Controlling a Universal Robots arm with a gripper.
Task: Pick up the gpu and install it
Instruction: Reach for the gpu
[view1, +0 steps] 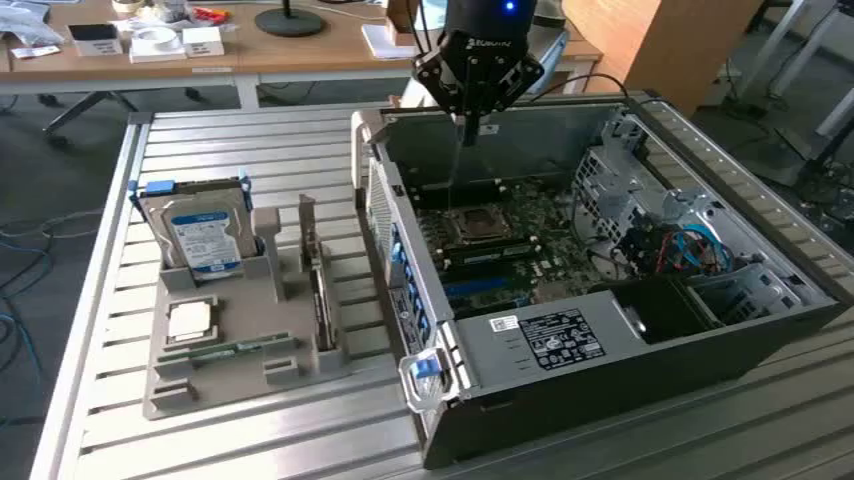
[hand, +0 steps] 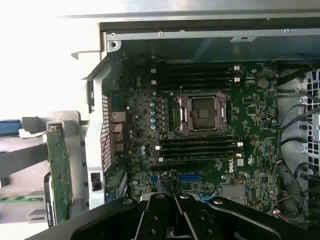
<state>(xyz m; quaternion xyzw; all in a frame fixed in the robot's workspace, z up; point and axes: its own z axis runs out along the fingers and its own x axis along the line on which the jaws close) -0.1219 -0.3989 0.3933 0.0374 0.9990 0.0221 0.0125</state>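
Black pincer fingers of the gripper (view1: 470, 135) are pressed together with nothing between them, and they hang over the far half of the open computer case (view1: 601, 370), above the motherboard (view1: 521, 230). In the wrist view the gripper (hand: 176, 200) is over the motherboard (hand: 260, 125), with the square processor socket (hand: 202, 112) just beyond the fingertips.

The case lies on its side on the slatted metal table (view1: 240, 140), taking up the half toward the exterior view's right, and its open face is turned up. The processor socket (view1: 477, 222) sits near the middle of the board.

The gpu (view1: 318, 290) is well apart from the gripper. It stands on its long edge in a slot of the grey holder (view1: 267, 375), along the holder's side nearest the case. The holder rests on the table toward the edge at the exterior view's left. In the wrist view the gpu (hand: 60, 170) shows as a narrow green strip just outside the case's wall.

A silver hard drive (view1: 203, 240) with a blue-white label stands upright at the holder's far end. A processor chip (view1: 190, 320) lies flat nearer the front, and a green memory stick (view1: 227, 351) lies just in front of it.
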